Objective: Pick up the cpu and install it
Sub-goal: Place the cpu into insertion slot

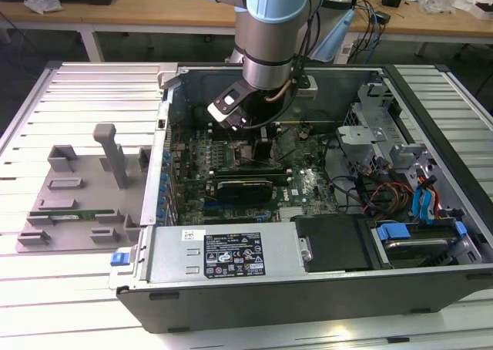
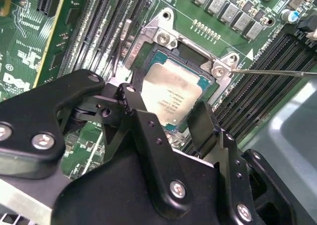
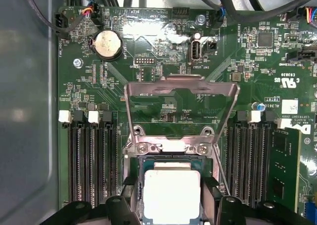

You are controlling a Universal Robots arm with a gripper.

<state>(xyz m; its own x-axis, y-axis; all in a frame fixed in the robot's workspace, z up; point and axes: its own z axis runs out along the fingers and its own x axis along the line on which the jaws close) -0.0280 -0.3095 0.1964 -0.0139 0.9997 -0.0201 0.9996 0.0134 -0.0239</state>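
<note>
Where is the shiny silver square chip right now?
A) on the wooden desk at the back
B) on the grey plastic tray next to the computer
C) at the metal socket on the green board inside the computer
C: the silvery-grey square cpu lies at the metal-framed socket on the green circuit board, right at the black claw.

cpu (image 3: pixel 171 197) cut off at frame edge, corner behind pincer (image 2: pixel 167 108)
</note>
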